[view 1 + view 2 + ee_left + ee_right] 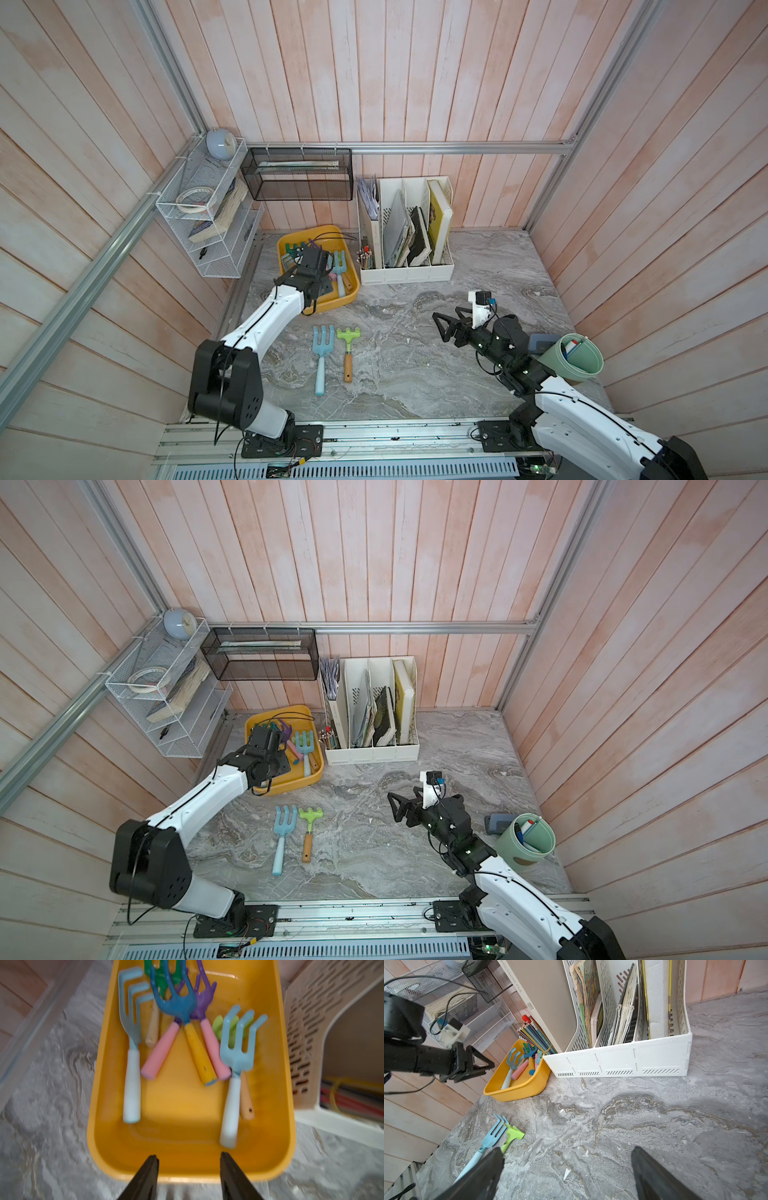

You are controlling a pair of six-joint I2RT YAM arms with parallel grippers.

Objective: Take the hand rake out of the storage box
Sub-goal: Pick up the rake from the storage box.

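The left gripper (188, 1155) hangs over the near end of the yellow storage box (337, 302), jaws apart, gripping nothing. A pale blue hand rake (239, 1057) with a white handle lies inside the box just ahead of it, beside a crossed heap of pink- and yellow-handled tools (199, 1051). The right gripper (568, 1150) is spread wide and empty above the marble table (415, 374), well apart from the box.

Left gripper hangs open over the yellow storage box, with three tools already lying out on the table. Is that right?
Two, not three: both top views show only a light blue hand fork and a green rake with a wooden handle on the table. The rest stands: the left gripper is open over the storage box.
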